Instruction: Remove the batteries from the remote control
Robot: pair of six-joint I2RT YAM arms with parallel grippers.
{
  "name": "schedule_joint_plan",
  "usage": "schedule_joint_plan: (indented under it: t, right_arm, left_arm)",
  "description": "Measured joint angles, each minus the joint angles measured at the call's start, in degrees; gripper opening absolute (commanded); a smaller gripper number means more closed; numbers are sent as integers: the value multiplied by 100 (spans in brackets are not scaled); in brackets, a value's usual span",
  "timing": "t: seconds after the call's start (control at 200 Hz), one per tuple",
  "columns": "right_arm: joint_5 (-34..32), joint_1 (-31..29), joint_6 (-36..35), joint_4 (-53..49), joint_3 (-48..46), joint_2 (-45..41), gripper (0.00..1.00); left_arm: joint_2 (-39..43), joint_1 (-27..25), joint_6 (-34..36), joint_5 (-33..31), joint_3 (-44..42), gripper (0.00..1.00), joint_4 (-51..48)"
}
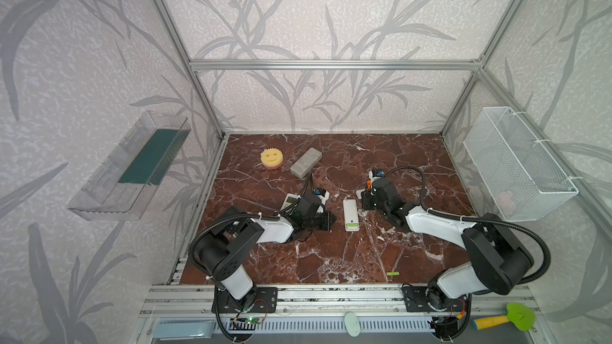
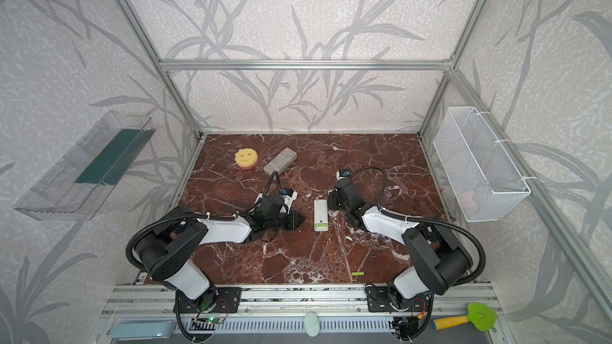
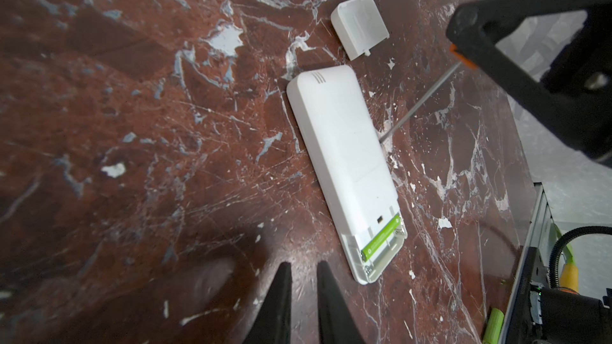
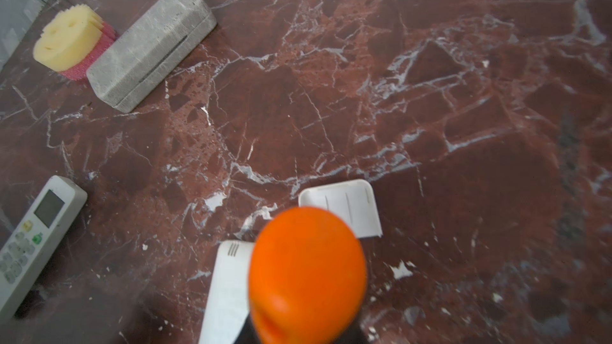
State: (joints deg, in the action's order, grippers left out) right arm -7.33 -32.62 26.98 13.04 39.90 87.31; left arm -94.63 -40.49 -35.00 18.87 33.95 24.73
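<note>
The left gripper [image 3: 303,273] is held low over the table [image 1: 331,259], its fingertips a little apart with nothing between them. The right gripper [image 3: 470,34] is clamped on an orange-handled screwdriver [image 4: 308,273]. The white remote control [image 3: 344,160] is laid face down just ahead of the left claw and slightly to one side. Its long axis runs away from that claw, and the opened compartment is at the end nearest the tips. One lime-green battery [image 3: 381,238] is seated there, laid across the remote's width. The right claw is stationed by the remote's far end, near the detached cover [image 3: 359,24], so the left arm is judged the nearer to the battery. A second battery [image 1: 392,274] is seen loose, well behind both claws by the table's front edge. Whether the screwdriver's tip touches the remote's side cannot be told. The bay beside the seated battery looks empty. The other remote [image 4: 36,236] is laid buttons up and is largely covered by the left arm from above, so its compartment is hidden.
</note>
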Motion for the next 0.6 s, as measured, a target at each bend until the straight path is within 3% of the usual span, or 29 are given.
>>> schedule_joint_plan:
  t: [0.4,0.6]
  right_arm:
    - [1207,-146,-120,800,826,1163,0]
    - [1563,-260,-186,826,999,1340,0]
  left_arm:
    - [-636,-234,-378,267,-7,18,870]
    - [-529,-267,-426,251,-125,19,938]
